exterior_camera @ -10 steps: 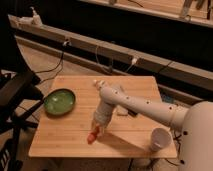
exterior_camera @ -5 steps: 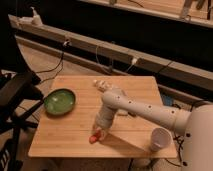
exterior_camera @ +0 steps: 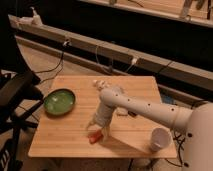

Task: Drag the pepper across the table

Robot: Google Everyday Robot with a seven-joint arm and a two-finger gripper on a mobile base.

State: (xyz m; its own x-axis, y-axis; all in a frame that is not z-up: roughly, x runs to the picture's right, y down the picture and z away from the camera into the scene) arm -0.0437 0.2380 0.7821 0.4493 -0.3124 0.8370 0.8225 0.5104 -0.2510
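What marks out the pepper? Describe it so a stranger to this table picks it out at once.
Start at the light wooden table. Near its front edge, between the green bowl at picture left and the white cup at picture right, the gripper reaches down. The pepper lies at its tip: small, tapered, and the only red-orange thing there.

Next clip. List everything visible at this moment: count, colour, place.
table: one, light wood, centre of view.
pepper: one, red-orange, front part of the table, right by the tool.
bowl: one, green, left side of the table.
cup: one, white, front right corner of the table.
small object: one, white, back of the table; too small to identify.
chair: one, black, left of the table.
arm: one, white, reaching in from the right over the table.
tool: one, pale, down at the tabletop beside the pepper.
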